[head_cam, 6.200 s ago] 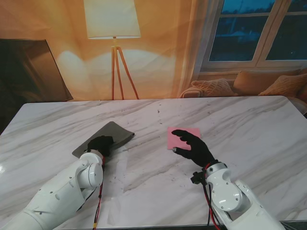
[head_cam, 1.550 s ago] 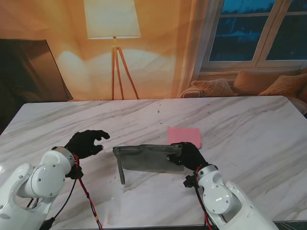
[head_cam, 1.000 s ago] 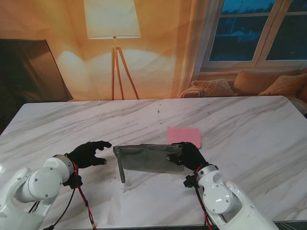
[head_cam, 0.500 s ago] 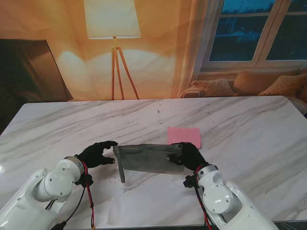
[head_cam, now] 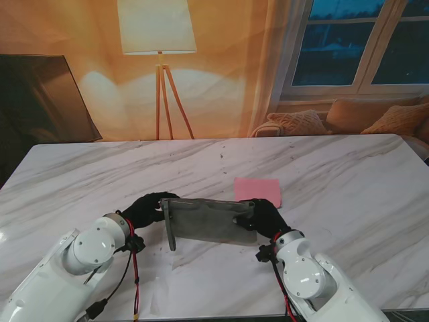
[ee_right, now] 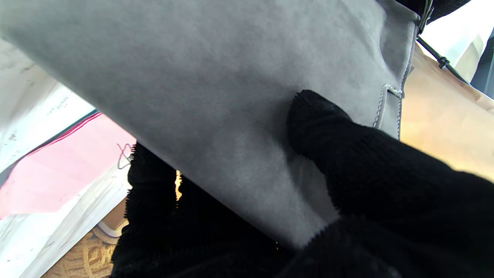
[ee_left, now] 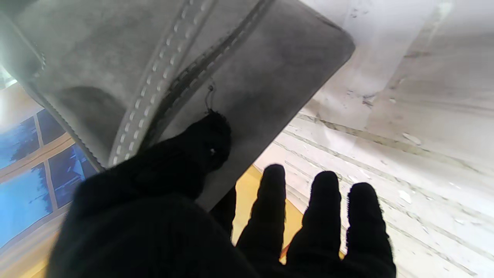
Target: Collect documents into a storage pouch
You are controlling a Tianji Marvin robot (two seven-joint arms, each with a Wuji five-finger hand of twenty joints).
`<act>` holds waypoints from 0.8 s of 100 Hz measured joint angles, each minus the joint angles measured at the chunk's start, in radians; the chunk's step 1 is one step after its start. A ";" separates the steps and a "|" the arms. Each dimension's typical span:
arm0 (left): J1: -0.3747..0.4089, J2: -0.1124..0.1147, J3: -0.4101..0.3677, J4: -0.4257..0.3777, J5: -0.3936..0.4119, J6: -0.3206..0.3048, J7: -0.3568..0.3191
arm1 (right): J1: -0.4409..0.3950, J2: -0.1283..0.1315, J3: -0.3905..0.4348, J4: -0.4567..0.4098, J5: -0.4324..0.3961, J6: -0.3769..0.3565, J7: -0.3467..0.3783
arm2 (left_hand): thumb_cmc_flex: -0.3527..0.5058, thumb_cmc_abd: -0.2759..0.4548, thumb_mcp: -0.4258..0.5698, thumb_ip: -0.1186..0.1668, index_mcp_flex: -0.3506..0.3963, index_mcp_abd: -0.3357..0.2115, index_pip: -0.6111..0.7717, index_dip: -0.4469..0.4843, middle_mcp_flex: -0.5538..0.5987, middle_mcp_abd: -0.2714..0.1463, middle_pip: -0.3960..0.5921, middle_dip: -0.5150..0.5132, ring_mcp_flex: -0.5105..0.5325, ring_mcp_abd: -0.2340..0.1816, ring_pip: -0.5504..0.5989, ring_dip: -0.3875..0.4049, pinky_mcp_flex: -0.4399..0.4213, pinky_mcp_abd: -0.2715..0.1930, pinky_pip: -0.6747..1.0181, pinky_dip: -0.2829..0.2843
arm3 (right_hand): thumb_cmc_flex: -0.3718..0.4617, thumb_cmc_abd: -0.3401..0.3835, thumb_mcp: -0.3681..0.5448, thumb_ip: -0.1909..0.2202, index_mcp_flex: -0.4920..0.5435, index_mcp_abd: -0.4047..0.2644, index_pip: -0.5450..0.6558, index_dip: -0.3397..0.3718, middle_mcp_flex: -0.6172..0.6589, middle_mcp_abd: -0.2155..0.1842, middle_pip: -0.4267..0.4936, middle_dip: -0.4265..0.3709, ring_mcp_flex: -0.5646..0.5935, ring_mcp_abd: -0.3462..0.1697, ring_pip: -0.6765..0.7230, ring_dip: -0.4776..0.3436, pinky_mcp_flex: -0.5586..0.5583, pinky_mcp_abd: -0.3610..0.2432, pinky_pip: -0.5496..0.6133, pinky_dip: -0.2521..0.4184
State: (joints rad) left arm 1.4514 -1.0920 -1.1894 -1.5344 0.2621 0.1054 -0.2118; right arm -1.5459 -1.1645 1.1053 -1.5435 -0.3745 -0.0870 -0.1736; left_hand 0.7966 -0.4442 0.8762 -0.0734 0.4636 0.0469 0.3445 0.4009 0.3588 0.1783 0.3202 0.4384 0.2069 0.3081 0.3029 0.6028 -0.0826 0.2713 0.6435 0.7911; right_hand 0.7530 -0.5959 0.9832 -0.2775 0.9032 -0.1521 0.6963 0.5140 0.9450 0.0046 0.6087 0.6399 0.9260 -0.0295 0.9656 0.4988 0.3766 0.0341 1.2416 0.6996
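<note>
the grey felt pouch (head_cam: 206, 220) is in the air above the middle of the marble counter (head_cam: 348, 174), its long edge down, held up between the two black-gloved hands. the right hand (head_cam: 263, 216) is clamped on the pouch's right end: in the right wrist view the thumb (ee_right: 328, 127) presses flat on one grey face while the other fingers (ee_right: 150, 181) wrap behind the opposite face, so the felt is pinched between them. the left hand (head_cam: 149, 208) is at the pouch's left end, and the left wrist view shows its thumb (ee_left: 204, 143) lying on the stitched grey surface beside a dark seam, the index finger tucked behind the edge, and the three remaining fingers (ee_left: 324, 208) held straight and apart over the counter, touching nothing (a loose pinch on the corner rather than a full grasp). a narrow stitched strap hangs down from the pouch's left end, clear of the counter. the pink document (head_cam: 257, 190) lies flat on the counter just beyond the right hand, farther from me than the pouch, and apart from it; its edge shows in the right wrist view (ee_right: 69, 166) beside the felt. behind the counter stand a floor lamp (head_cam: 158, 40) with a white shade and a sofa (head_cam: 348, 117) with cushions under the window.
</note>
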 measured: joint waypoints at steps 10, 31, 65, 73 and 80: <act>-0.006 -0.005 0.010 0.010 -0.042 -0.008 0.007 | 0.000 0.000 -0.002 0.000 0.005 0.003 0.000 | 0.031 0.022 0.004 0.000 0.073 0.000 0.030 -0.001 0.120 -0.048 0.014 -0.020 0.014 0.000 0.014 -0.003 0.000 0.000 -0.032 -0.024 | 0.000 0.000 0.000 0.000 0.000 0.000 0.000 0.000 0.000 0.000 0.000 0.000 0.000 0.000 0.000 0.000 0.000 0.000 0.000 0.000; 0.008 -0.019 0.013 0.007 -0.060 -0.029 0.062 | 0.001 0.000 -0.005 0.000 0.005 0.004 0.001 | 0.177 0.041 -0.101 -0.057 0.236 0.001 0.167 0.042 0.377 -0.038 0.078 0.087 0.122 -0.001 0.165 0.044 0.000 0.002 -0.040 -0.027 | 0.000 0.000 0.000 0.000 0.000 0.000 -0.001 -0.012 0.000 0.000 0.000 0.000 0.001 0.000 -0.007 0.000 0.001 0.000 0.000 0.000; 0.048 -0.023 -0.015 -0.034 -0.103 -0.059 0.065 | 0.001 0.000 -0.007 0.002 0.003 0.008 0.001 | 0.338 0.066 -0.306 -0.058 0.296 0.013 0.385 0.054 0.540 0.012 0.144 0.430 0.205 0.057 0.417 0.207 0.001 0.008 0.092 -0.028 | -0.031 0.000 0.024 0.002 -0.093 -0.027 0.167 -0.165 -0.044 0.005 -0.013 0.000 -0.018 0.000 -0.049 0.000 -0.005 0.000 -0.017 -0.006; 0.052 -0.027 -0.015 -0.034 -0.117 -0.071 0.092 | 0.001 0.000 -0.004 0.002 0.000 0.013 0.001 | 0.339 0.065 -0.308 -0.059 0.284 0.014 0.409 0.075 0.540 0.017 0.194 0.439 0.226 0.080 0.467 0.241 0.001 0.008 0.199 -0.006 | -0.053 -0.008 0.053 0.002 -0.128 -0.035 0.200 -0.171 -0.103 0.006 -0.009 -0.013 -0.030 -0.001 -0.073 0.000 -0.028 -0.002 -0.036 -0.011; 0.052 -0.033 -0.015 -0.029 -0.121 -0.098 0.123 | -0.002 -0.001 0.003 -0.001 -0.004 0.018 0.001 | 0.338 0.064 -0.308 -0.067 0.284 0.014 0.409 0.107 0.540 0.017 0.231 0.441 0.234 0.093 0.501 0.257 0.001 0.008 0.268 -0.005 | -0.074 -0.020 0.079 0.004 -0.170 -0.033 0.201 -0.168 -0.163 0.006 -0.002 -0.048 -0.069 -0.008 -0.106 0.000 -0.046 -0.009 -0.058 -0.012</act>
State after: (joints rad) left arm 1.5034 -1.1248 -1.2039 -1.5633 0.1408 0.0077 -0.0885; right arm -1.5477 -1.1652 1.1088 -1.5446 -0.3787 -0.0692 -0.1730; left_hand 1.1351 -0.3802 0.5682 -0.1402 0.7476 0.0614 0.7538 0.5076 0.8987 0.1954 0.5511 0.8791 0.4405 0.4008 0.8035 0.8595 -0.0812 0.2794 0.9117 0.7856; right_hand 0.6790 -0.6159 1.0620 -0.2730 0.7332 -0.1850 0.8973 0.3462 0.7820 0.0104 0.6064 0.5918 0.8568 -0.0378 0.8597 0.4988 0.3308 0.0251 1.1837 0.6874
